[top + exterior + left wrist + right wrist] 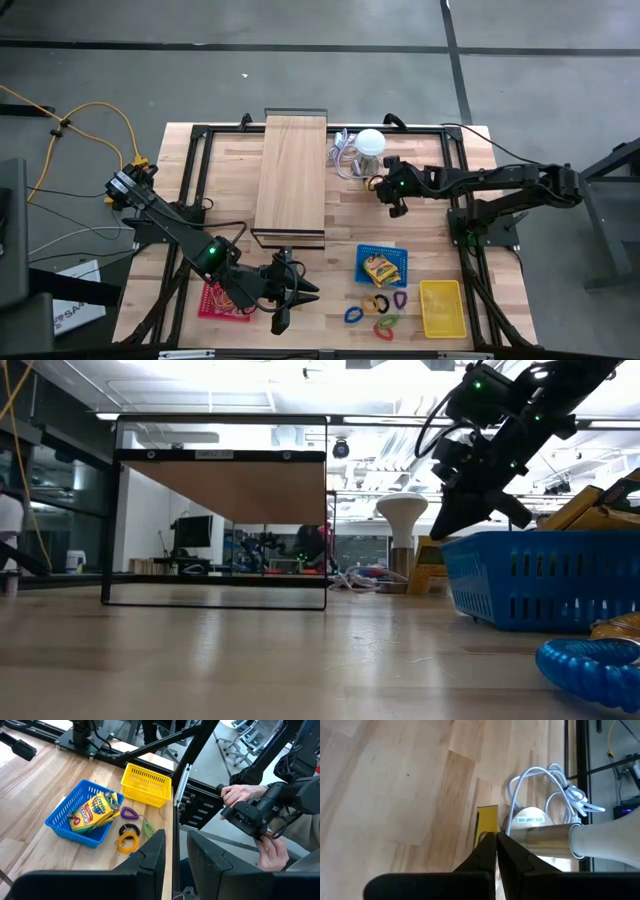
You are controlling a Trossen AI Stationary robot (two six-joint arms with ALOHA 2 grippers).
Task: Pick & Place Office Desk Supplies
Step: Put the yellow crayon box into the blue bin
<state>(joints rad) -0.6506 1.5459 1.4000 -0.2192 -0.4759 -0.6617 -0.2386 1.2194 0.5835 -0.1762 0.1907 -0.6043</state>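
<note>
Bare wood is left open across the table [345, 215] middle, between the raised board [291, 175] and the blue basket [383, 266]. The near right corner is crowded by 2 baskets, the yellow basket [442, 307] included, and loop clips [377, 310]. The far edge is blocked by the white lamp [371, 143].

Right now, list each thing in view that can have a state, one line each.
Left claw: open, empty, near the table's front edge.
Right claw: shut, empty, beside the white lamp.
Blue basket: upright, holding crayon packs.
Yellow basket: upright, nothing visible inside.
Coloured clips: loose on the table, outside both baskets.
Red basket: partly hidden under the left arm.
Wooden board: flat on its black frame.
</note>
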